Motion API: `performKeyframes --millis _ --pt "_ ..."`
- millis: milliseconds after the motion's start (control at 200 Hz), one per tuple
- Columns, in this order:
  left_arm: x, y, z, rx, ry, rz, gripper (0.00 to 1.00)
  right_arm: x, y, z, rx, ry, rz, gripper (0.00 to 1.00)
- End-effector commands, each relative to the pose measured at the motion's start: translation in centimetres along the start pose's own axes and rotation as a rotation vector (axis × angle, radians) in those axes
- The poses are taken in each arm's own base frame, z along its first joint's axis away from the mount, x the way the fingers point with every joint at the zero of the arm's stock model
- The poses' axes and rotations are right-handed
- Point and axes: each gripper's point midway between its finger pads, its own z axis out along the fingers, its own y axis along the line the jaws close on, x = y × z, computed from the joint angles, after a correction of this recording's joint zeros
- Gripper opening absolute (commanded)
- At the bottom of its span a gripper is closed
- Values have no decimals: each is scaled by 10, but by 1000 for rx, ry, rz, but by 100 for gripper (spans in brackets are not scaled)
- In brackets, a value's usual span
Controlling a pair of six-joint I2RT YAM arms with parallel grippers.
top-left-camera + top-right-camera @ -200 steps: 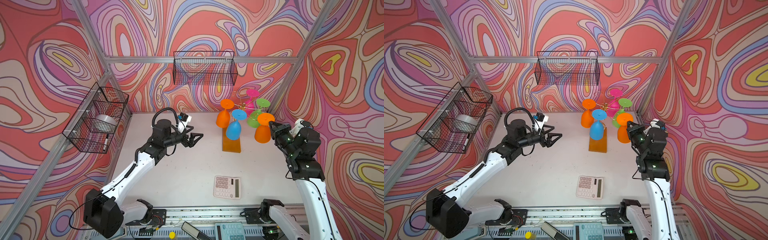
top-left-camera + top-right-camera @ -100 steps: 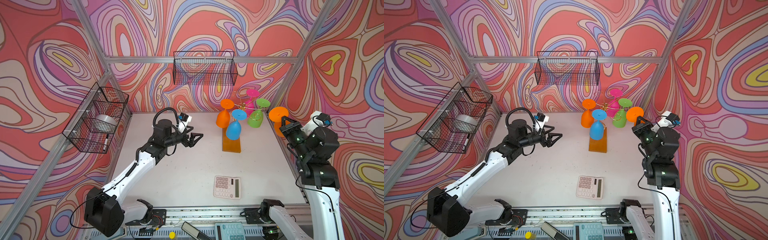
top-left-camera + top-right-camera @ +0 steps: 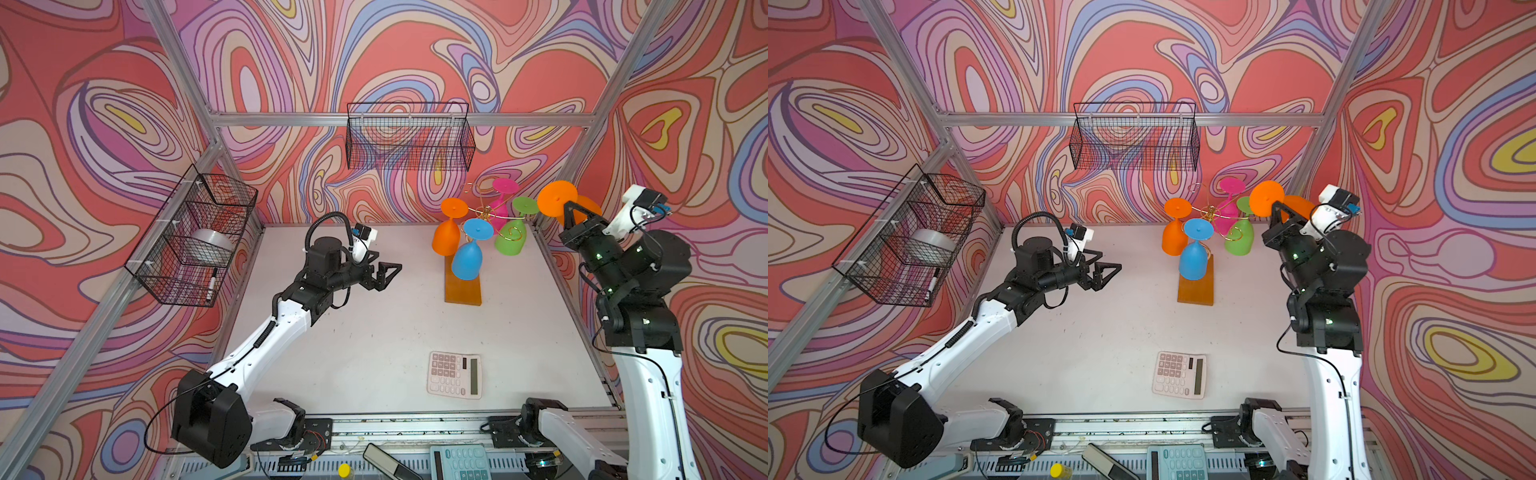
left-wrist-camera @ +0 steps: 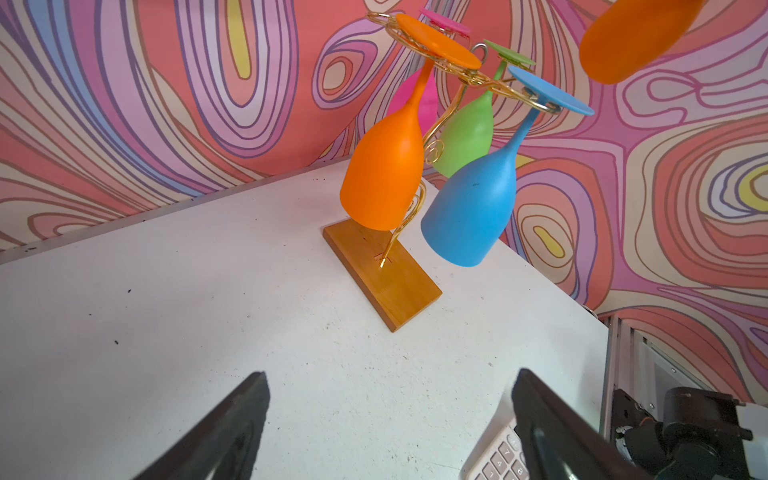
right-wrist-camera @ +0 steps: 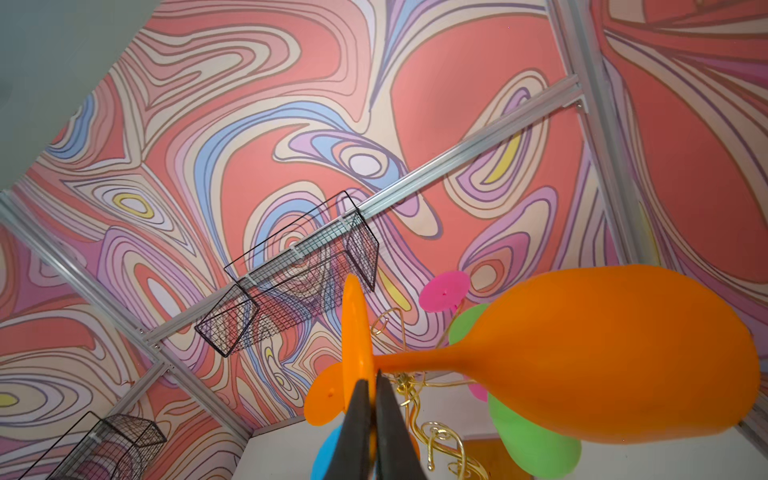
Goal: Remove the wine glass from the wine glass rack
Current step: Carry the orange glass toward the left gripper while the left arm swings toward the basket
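Five wine glasses: four, orange [image 3: 445, 240], blue [image 3: 467, 261], green [image 3: 509, 242], pink [image 3: 500, 208], hang bowl-down on the wine glass rack [image 3: 462, 289] at the bench's [image 3: 374, 324] back, right of centre; the fifth glass [image 3: 555, 198], orange, is off it, stem clamped in the right jaws. Left jaws wide apart. Two wire baskets [image 3: 409, 137]: side basket [image 3: 183, 266] holds one roll [image 3: 210, 245], one marker [image 3: 211, 285]. Two calculators [image 3: 455, 374]

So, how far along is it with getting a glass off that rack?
Nearly done: the right hand grips the orange wine glass by its stem, clear of the wine glass rack. Left, probably: setting it down. The left hand is open, empty.
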Motion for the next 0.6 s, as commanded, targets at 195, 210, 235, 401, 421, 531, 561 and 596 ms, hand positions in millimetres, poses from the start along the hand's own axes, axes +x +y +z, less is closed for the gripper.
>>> performKeyframes --millis 195,210,235,401,421,531,561,596 --pt "-24 42 -10 -106 -102 -137 96 -2 75 19 -314 31 -172 0" --pt "-25 44 -11 -111 -105 -139 96 0 77 22 -317 38 -178 0" --pt "-25 45 -12 -113 -108 -140 96 4 83 25 -329 51 -188 0" --pt "-29 56 -18 -162 -120 -150 96 38 123 46 -423 129 -219 0" --pt "-29 58 -19 -174 -120 -153 95 43 130 47 -441 138 -223 0" --pt "-34 75 -32 -274 -146 -168 95 72 168 55 -526 182 -268 0" --pt "-37 80 -36 -301 -155 -175 95 81 180 56 -551 196 -285 0" --pt "-39 85 -41 -334 -166 -185 95 91 192 58 -576 210 -308 0"
